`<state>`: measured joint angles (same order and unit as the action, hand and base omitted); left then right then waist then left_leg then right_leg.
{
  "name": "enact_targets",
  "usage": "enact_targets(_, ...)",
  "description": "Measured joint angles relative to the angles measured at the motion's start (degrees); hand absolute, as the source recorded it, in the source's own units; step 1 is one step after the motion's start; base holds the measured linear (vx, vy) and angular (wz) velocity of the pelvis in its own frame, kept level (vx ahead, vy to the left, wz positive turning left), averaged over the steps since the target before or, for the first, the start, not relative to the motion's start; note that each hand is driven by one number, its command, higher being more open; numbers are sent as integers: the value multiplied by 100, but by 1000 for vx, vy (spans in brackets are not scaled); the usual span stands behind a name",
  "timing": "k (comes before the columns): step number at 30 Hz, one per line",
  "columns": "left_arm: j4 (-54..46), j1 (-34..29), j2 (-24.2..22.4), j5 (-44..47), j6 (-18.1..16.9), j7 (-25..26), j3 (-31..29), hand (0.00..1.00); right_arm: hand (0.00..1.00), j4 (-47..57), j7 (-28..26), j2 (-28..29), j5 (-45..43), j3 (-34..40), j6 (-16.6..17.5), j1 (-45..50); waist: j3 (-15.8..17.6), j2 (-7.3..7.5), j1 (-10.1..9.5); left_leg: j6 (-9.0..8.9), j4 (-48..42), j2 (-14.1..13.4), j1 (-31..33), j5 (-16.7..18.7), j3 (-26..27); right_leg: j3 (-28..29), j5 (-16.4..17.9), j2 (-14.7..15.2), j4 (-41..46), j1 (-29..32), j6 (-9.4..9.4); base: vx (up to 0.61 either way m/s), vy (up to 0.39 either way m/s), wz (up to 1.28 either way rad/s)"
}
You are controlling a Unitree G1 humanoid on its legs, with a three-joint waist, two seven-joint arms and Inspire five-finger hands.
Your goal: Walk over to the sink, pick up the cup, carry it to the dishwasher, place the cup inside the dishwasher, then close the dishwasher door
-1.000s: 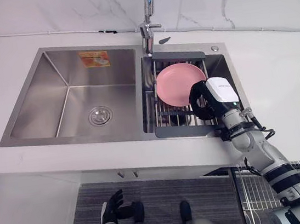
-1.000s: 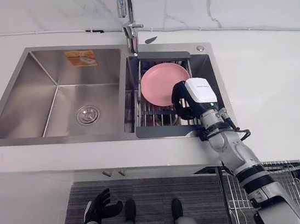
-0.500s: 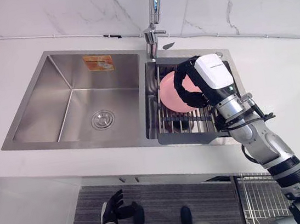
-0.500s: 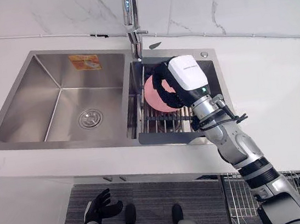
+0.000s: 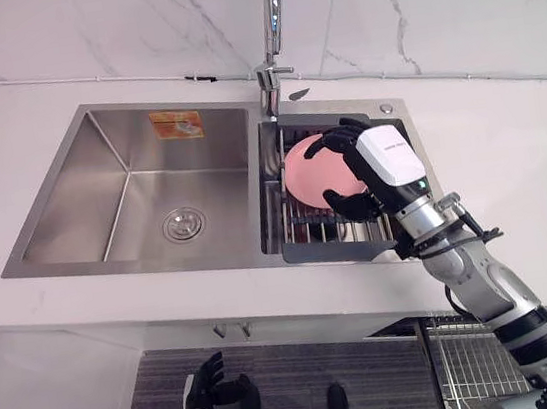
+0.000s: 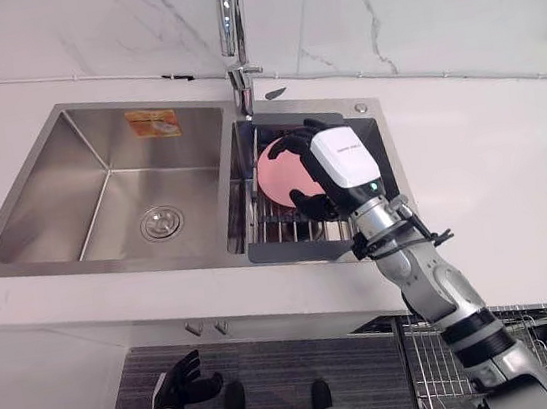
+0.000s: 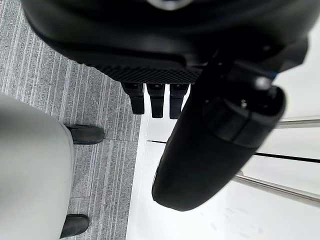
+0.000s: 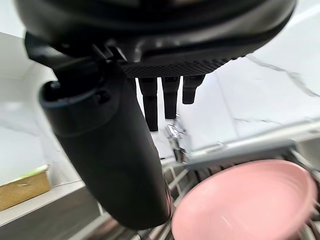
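- Presently the step in hand is the pick-up at the sink (image 5: 79, 185); carrying, placing and closing the door are not yet begun.
- The thing to be lifted looks like a shallow pink dish (image 5: 308, 172) rather than a cup. It lies about flat in the slatted rack (image 5: 303, 233) that sits in the right-hand basin, just below the tap (image 5: 274, 13).
- The right hand (image 5: 353, 154) is over the dish. Its fingers (image 8: 165, 97) are bent and half open, their tips over the dish, and the thumb (image 8: 105, 160) stands apart near the near rim.
- The fingers are not curled round the dish. Whether any fingertip touches the rim cannot be told.
- The left hand (image 5: 203, 395) hangs low beside the cabinet front, fingers (image 7: 156, 102) relaxed and holding nothing.
- Next move, as a judgement: bring the fingers and thumb together across the rim until the dish is pinched, then lift it clear of the rack slats before turning away.
- A wire basket (image 5: 470, 355) shows under the counter on the robot's right; this is probably the dishwasher's rack, so the carry should be short.
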<state>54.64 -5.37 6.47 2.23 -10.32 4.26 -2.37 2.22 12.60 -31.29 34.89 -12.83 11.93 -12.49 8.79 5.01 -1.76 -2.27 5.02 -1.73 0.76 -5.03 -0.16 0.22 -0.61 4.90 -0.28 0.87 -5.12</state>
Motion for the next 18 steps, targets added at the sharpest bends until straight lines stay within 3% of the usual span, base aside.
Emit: enact_targets(18, 194, 0, -7, -20, 4, -4, 58, 90, 90, -238, -11, 38, 0, 250, -48, 234, -158, -109, 92, -1, 0, 1, -10, -1, 11, 1, 2, 7, -8, -7, 0, -6, -1, 0)
